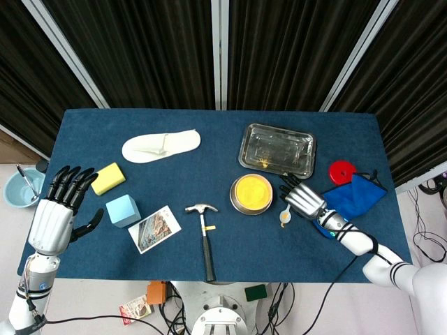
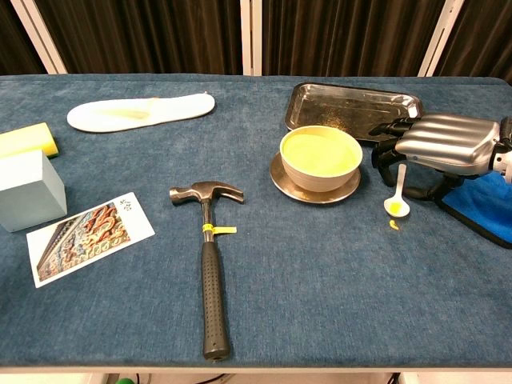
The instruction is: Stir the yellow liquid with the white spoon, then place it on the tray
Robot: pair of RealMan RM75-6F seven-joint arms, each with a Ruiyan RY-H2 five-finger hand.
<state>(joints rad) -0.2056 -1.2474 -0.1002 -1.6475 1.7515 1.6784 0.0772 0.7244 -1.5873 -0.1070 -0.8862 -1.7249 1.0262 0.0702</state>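
Note:
A cream bowl of yellow liquid [image 1: 252,192] [image 2: 320,154] stands on a saucer, just in front of the metal tray [image 1: 277,149] [image 2: 298,108]. The white spoon [image 1: 285,215] [image 2: 398,200] lies right of the bowl, its scoop on the cloth with yellow liquid in it. My right hand [image 1: 304,199] [image 2: 444,148] hovers palm down over the handle's far end. Its fingers curl onto the handle and the thumb sits beside it. My left hand [image 1: 56,213] is raised off the table's left edge, fingers spread and holding nothing; only the head view shows it.
A yellow drop [image 2: 394,225] lies near the spoon. A hammer [image 1: 204,234] [image 2: 208,264], a photo card [image 1: 154,228], a blue block [image 1: 123,210], a yellow sponge [image 1: 107,178] and a white insole [image 1: 160,146] lie to the left. A blue cloth [image 1: 356,197] and a red disc [image 1: 342,172] sit right.

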